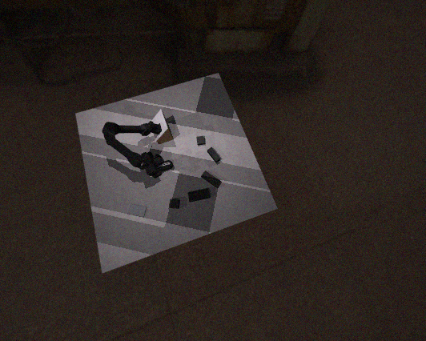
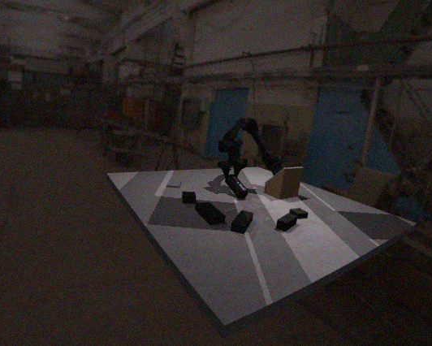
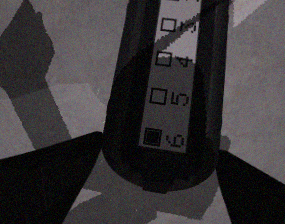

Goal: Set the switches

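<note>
Fingers (image 1: 161,168) (image 2: 231,175) stand fairly wide, pinching the unit (image 1: 170,166) (image 2: 242,193) (image 3: 211,90) by its long sides near the 6 end. It hangs tilted over the bench (image 1: 118,240) (image 2: 188,260) (image 3: 263,90), its label (image 1: 166,163) (image 2: 236,186) (image 3: 168,117) turned up: 6 filled, 5, 4 and 3 empty. I'd judge it stiff, light enough to lift, perhaps slick-sided. Gripped so near one end, it could pivot; a mid-length hold on the sides should steady the turn back onto its base.
</note>
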### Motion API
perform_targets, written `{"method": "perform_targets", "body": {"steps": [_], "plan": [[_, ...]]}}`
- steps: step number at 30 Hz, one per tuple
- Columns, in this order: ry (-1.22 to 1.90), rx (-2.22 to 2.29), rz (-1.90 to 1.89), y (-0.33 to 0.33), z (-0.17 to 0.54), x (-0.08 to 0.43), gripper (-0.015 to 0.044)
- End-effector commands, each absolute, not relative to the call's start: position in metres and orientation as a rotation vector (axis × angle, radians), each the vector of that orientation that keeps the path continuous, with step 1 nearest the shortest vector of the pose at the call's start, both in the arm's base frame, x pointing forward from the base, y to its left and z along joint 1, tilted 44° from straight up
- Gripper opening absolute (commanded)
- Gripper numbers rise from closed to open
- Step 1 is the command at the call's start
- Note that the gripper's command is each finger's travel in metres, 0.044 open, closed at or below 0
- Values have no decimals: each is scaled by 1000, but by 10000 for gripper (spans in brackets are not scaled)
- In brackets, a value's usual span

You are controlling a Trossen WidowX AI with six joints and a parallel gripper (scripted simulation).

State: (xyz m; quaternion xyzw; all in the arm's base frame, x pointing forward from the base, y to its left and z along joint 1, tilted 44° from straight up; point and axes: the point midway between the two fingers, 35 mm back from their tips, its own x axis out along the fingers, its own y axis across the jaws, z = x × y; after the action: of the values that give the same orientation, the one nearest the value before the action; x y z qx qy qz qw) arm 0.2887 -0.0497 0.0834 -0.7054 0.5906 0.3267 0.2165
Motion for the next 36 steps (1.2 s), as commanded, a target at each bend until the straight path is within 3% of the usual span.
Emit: {"method": "perform_targets", "body": {"steps": [1,36], "plan": [[1625,-1956,909,-43,83,289,336],[1624,-1954,912,-15,80,282,336]]}}
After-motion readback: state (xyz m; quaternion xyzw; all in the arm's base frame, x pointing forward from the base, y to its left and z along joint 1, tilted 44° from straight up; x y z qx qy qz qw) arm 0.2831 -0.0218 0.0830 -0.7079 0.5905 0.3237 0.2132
